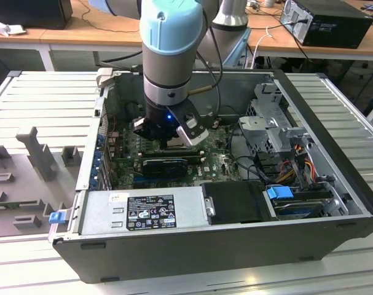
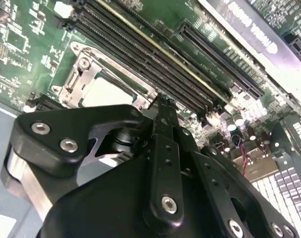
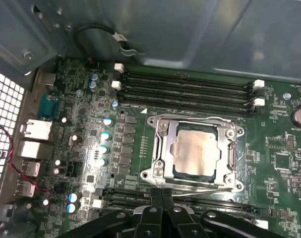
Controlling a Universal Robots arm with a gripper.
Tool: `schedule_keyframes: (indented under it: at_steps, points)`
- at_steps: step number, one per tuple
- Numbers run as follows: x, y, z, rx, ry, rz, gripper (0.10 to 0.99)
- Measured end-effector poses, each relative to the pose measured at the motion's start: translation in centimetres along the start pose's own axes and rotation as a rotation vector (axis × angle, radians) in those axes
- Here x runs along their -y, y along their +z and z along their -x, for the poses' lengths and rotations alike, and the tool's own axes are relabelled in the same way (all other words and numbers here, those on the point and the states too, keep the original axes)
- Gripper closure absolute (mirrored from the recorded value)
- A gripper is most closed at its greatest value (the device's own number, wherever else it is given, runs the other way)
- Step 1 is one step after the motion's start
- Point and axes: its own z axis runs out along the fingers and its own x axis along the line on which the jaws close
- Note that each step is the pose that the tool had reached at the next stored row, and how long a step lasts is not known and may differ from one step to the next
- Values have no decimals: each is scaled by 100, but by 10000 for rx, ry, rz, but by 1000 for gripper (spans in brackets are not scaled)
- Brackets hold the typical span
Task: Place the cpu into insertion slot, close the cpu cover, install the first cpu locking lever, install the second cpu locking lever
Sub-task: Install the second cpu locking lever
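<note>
The gripper (image 3: 161, 206) has its two fingertips pressed together with nothing between them, poised just beside the edge of the insertion slot (image 3: 157, 171) on the green motherboard (image 3: 279, 148). The cpu (image 3: 196, 150) already lies in the slot, with the cpu cover (image 3: 233, 148) shut flat around it — its pale face shows through the window. White print runs along the black expansion card (image 2: 249, 29) — too blurred to make out.

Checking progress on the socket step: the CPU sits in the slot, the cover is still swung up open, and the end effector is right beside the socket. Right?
Not quite. The cover is closed, lying flat around the CPU in the slot, as the first wrist view shows. The rest holds: the end effector is beside the socket.
</note>
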Motion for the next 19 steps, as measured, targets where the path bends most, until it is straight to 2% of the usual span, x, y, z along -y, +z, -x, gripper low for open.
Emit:
schedule_keyframes:
  at_steps: [2, 6, 8, 15, 19]
  points:
    - [15, 75, -22, 2, 0, 15, 980]
    - [32, 153, -37, 6, 0, 43, 980]
    - [39, 192, -57, 14, -1, 123, 980]
    - [49, 239, -63, 46, -5, 403, 980]
    - [54, 260, -80, 56, -7, 515, 980]
